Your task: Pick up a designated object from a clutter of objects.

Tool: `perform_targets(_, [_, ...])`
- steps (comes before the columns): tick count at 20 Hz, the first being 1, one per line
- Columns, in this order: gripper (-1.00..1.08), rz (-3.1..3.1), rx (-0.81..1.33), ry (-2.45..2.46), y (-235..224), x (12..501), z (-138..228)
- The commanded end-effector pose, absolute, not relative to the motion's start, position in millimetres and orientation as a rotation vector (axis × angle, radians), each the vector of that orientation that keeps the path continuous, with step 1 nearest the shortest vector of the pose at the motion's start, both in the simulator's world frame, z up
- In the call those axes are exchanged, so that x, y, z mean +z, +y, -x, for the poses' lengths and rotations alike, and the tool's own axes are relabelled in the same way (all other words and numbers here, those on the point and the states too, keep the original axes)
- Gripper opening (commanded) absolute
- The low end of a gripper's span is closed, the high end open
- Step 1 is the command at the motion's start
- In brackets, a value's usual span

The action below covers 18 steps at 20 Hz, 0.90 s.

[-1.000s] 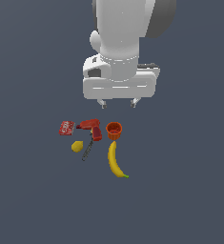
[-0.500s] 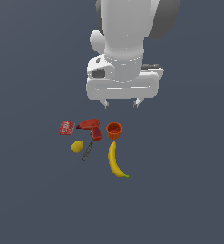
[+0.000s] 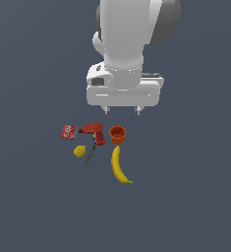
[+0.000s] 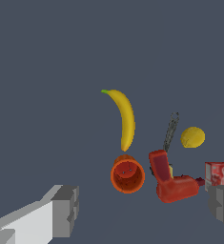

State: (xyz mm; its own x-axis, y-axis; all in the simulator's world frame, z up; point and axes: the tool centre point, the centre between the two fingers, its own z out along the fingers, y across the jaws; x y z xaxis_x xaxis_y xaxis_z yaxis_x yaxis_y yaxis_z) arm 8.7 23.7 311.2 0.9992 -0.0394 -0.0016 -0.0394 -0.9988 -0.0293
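The pincer [image 3: 122, 111] hangs in the air above the things. Its two fingers [image 4: 66, 209] are spread wide apart and there is nothing between them. It touches nothing.

The red drill [image 3: 94, 132] lies on the dark grey surface [image 3: 38, 206]. It is the thing to pick up. It sits in the middle of the little group of things. Its dark tip points at the flat red box [image 3: 69, 132] and comes very close to it; it is hard to tell if they touch. Its chunky red base points toward the black wrench [image 3: 91, 153].

The orange-red cup [image 3: 117, 135] stands upright just beside the drill, on the side away from the box. Its open top faces up, and in the wrist view you can see down inside it.

The yellow lemon [image 3: 79, 151] is near the drill, just beside the wrench. The wrench is thin and dark, and one end of it reaches right up to the drill's base.

The yellow banana [image 3: 119, 166] lies flat near the drill. One end is close to the cup, and the other end, with a green tip, points away from the cup.
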Motion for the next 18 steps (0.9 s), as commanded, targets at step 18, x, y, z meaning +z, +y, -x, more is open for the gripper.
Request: perform_targets(18, [1.08,3.029,0.356,0.921,-55.4,191.7,20.5])
